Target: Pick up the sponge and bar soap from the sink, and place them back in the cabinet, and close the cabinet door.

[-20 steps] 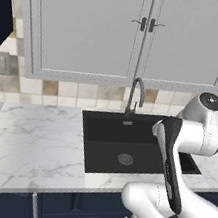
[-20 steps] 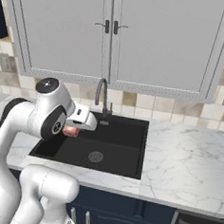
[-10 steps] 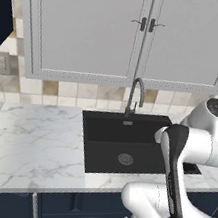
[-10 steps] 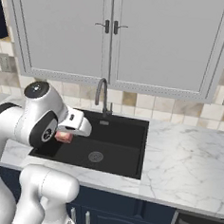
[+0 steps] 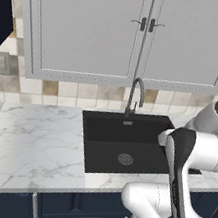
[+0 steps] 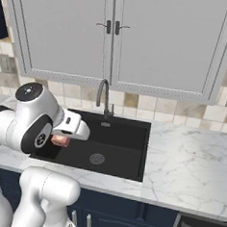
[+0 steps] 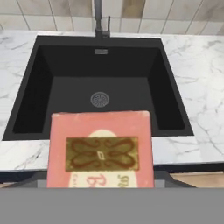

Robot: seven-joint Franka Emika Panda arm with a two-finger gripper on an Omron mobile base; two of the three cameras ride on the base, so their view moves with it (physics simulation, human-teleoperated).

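Now, soap: the bar soap (image 7: 100, 155) sits clamped in the hand (image 6: 60, 139), filling the lower part of the hand view, pinkish-orange with a patterned label.
Change: over the last second the arm has swung back and down toward the robot's body, carrying the bar away from the tap (image 6: 104, 96).
Meaning: judged from this, the pickup of the soap is done and the carry to the cabinet (image 5: 3, 16) comes next.
Sink: the black basin looks bare around the drain (image 7: 99, 99).
Sponge: not found in the basin or on the bench (image 5: 34, 143).
Hidden: the fingertips lie behind the bar; the arm covers the basin's right end in the left base view.
Cut off: a dark navy sliver at the upper left edge is all that shows of the cabinet; its door and handle cannot be made out.
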